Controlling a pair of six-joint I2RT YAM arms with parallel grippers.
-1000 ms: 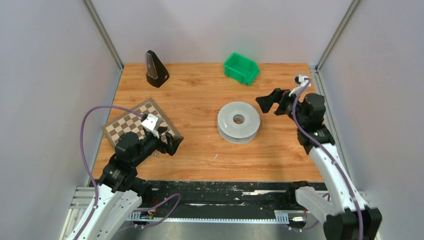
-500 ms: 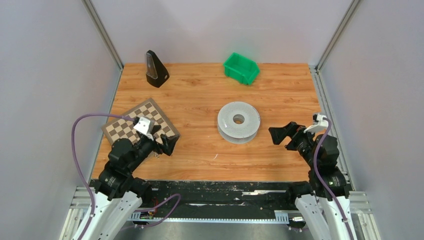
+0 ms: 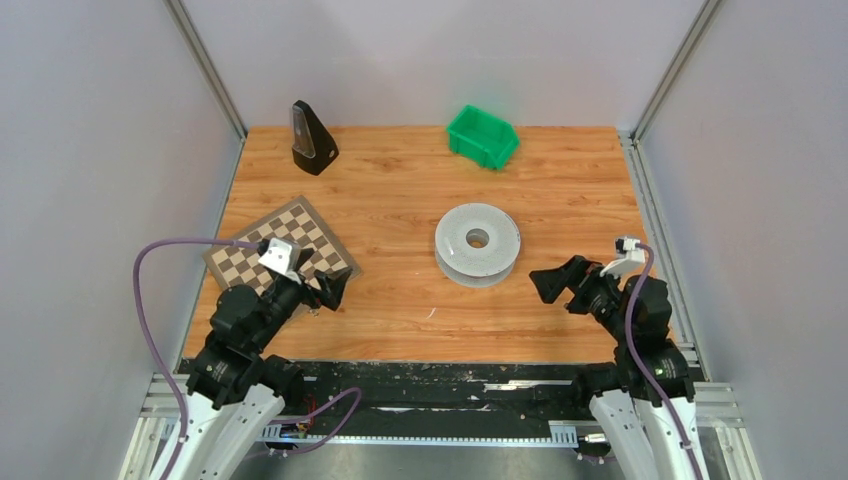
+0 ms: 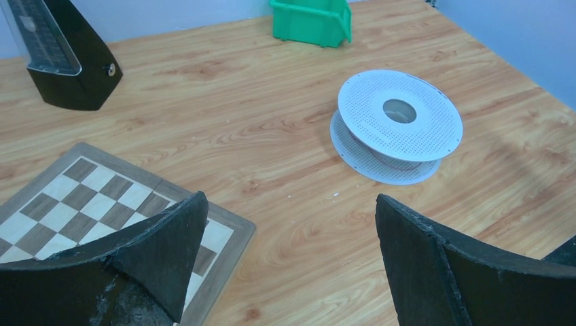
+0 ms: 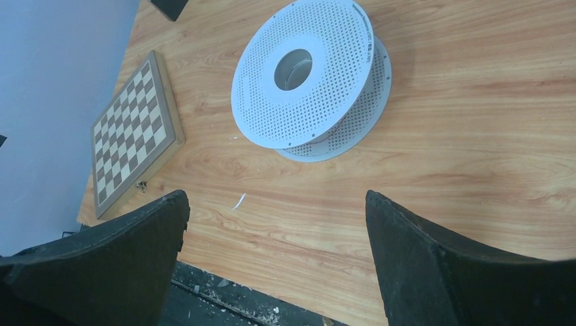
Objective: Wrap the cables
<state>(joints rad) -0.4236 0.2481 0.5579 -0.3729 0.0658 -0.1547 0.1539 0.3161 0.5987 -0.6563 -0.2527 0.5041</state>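
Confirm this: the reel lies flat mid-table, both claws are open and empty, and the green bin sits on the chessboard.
Not quite: the bin stands on the table at the far edge, apart from the chessboard, as the top view shows. The rest holds.

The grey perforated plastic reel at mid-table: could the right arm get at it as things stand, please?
Probably yes: the open right gripper faces the grey perforated reel, with only bare wooden table between them.

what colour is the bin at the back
Green; the bin shows best in the top external view.
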